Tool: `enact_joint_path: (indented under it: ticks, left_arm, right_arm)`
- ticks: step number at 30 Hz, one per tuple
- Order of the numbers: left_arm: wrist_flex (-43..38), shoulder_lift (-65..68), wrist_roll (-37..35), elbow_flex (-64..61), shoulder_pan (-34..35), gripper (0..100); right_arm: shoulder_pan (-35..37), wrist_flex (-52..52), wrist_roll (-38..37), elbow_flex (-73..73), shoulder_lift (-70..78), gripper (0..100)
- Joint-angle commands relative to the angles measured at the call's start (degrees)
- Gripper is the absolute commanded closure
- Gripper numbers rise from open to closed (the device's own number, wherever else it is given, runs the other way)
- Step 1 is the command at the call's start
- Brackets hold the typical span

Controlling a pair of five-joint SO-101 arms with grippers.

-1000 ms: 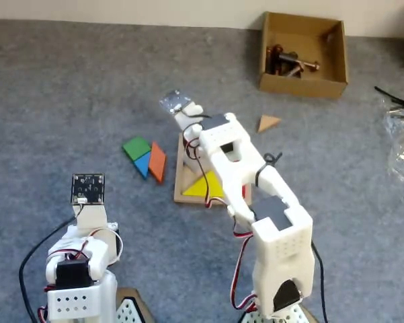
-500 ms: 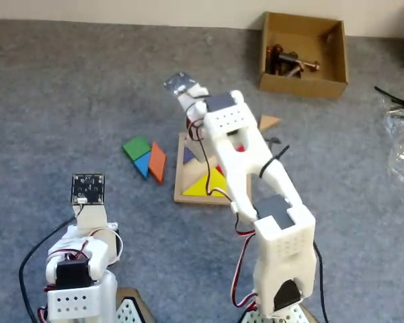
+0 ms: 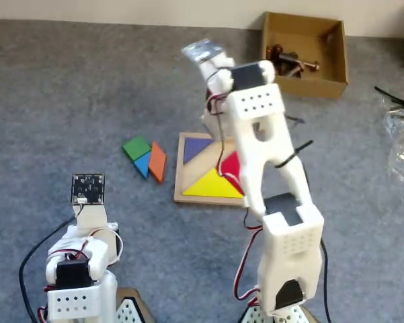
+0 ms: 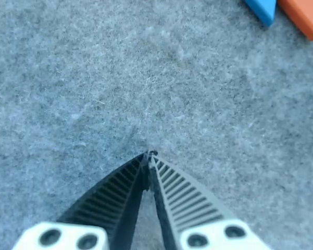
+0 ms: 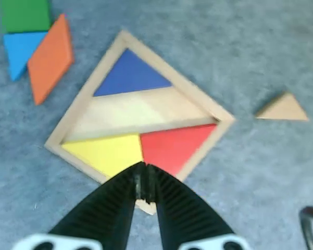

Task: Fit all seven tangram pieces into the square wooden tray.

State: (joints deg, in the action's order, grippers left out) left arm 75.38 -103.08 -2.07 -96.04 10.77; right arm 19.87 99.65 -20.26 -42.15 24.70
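Step in hand: between pieces, as I judge it. Three of seven sit in the tray (image 3: 202,200) and neither arm carries anything.
Tray: lies mid-desk, just left of the right arm (image 3: 255,134) in the high view. It holds a dark blue triangle (image 5: 129,74), a yellow triangle (image 5: 107,152) and a red triangle (image 5: 177,145). A bare wooden band runs between the blue one and the other two.
Loose pieces: a green square (image 3: 136,147), a light blue triangle (image 3: 142,163) and an orange parallelogram (image 3: 157,161) are bunched, touching, just left of the tray. A tan triangle (image 5: 283,108) lies alone on the opposite side, apart from the tray.
Right gripper (image 5: 144,174): fingers closed on nothing, held high above one corner of the tray.
Left gripper (image 4: 149,159): fingers closed and empty, over bare grey desk (image 4: 67,78), near the left cluster.
Next move: likely a pick of one loose piece. That calls for opening the fingers, coming down low, and pinching a thin flat piece by its edges. The piece must then be turned to suit the bare band.
Other: a cardboard box (image 3: 302,84) of odds and ends stands at the far right.
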Motion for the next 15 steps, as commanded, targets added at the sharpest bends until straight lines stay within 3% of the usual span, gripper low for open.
enact_joint_path:
  ticks: [1,7,15]
  left_arm:
    - [0.44,0.4,-0.09,-1.19,0.48,100]
    - [0.44,0.4,-0.09,-1.19,0.48,100]
    - [0.44,0.4,-0.09,-1.19,0.48,100]
  right_arm:
    - [-3.3,1.36,0.53,-3.91,-1.36,99.3]
    - [-5.85,1.36,0.53,-2.51,-10.77,99.3]
    - [-8.66,1.19,0.09,12.44,-27.47,99.3]
